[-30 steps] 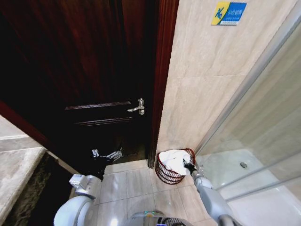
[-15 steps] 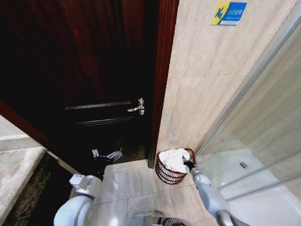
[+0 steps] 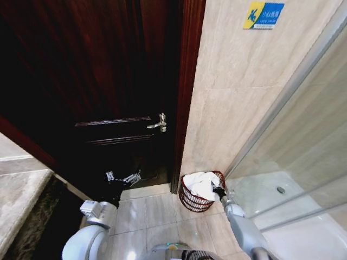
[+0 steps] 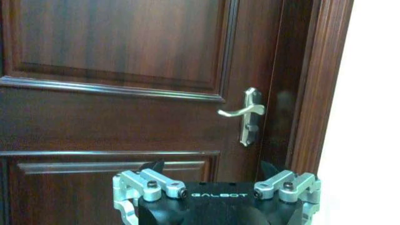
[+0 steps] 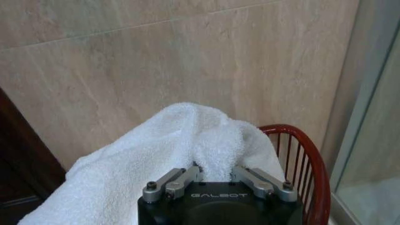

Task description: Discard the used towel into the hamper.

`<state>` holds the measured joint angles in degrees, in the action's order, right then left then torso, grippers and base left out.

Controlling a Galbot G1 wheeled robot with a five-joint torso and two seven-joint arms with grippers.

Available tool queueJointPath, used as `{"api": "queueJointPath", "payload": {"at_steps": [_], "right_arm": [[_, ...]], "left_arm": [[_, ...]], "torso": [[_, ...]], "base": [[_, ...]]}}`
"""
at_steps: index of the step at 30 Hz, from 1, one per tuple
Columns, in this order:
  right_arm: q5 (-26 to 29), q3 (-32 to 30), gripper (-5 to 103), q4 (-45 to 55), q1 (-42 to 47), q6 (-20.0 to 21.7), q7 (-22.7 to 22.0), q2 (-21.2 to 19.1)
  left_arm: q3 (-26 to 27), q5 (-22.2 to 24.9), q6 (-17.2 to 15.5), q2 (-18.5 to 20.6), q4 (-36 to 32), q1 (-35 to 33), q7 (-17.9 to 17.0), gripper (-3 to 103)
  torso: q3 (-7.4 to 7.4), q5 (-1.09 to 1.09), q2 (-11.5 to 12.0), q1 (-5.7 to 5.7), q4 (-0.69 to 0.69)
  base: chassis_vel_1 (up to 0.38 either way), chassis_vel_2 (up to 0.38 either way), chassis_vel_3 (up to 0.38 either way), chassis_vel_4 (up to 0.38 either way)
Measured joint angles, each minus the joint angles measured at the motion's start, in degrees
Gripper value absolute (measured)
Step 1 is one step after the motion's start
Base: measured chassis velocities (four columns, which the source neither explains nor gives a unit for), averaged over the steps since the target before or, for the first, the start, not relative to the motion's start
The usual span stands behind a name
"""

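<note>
The white towel (image 3: 199, 184) is heaped in the hamper (image 3: 188, 202), a small round red-brown wire basket on the floor against the tiled wall. My right gripper (image 3: 218, 190) is at the hamper's right rim. In the right wrist view its fingers (image 5: 190, 171) are closed into a fold of the towel (image 5: 181, 145), with the hamper rim (image 5: 307, 147) just beside. My left gripper (image 3: 122, 177) hangs open low in front of the dark door, apart from the hamper. Its fingertips (image 4: 153, 167) stand wide apart in the left wrist view.
A dark wooden door (image 3: 108, 81) with a silver lever handle (image 3: 158, 124) stands left of the hamper. A glass shower screen (image 3: 295, 162) and white shower floor lie to the right. A stone counter (image 3: 16, 200) is at the left edge. Beige floor tiles (image 3: 157, 216) lie in front.
The right gripper shifted slightly up and left at the hamper rim, then came back. The towel and left arm stayed put.
</note>
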<state>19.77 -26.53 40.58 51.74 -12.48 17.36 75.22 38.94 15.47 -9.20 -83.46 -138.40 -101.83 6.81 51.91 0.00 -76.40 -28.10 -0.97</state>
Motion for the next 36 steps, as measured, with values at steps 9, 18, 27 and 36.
{"api": "queueJointPath", "payload": {"at_steps": [9,18,27,36], "right_arm": [[-2.4,0.0,10,0.4,1.4,0.9,0.6,-0.4],[-4.7,0.0,10,-2.0,1.5,6.4,3.5,1.2],[-10.0,-2.5,10,-12.5,-3.9,6.0,3.9,3.9],[-17.6,-5.1,10,-19.3,-9.3,6.5,2.4,4.6]], "left_arm": [[0.0,0.0,0.0,0.0,0.0,0.0,0.0,100],[0.0,0.0,0.0,0.0,0.0,0.0,0.0,100],[0.0,0.0,0.0,0.0,0.0,0.0,0.0,100],[0.0,0.0,0.0,0.0,0.0,0.0,0.0,100]], "torso": [[0.02,-0.02,0.0,-0.09,0.00],[-0.01,-0.01,0.0,0.01,0.01],[0.01,-0.02,0.0,-0.02,-0.01],[0.01,0.02,0.0,-0.02,-0.02]], "base": [[-0.134,0.125,0.139,-0.149],[-0.036,0.027,0.019,-0.005],[0.007,-0.012,-0.012,0.012],[0.000,0.000,0.000,0.000]]}}
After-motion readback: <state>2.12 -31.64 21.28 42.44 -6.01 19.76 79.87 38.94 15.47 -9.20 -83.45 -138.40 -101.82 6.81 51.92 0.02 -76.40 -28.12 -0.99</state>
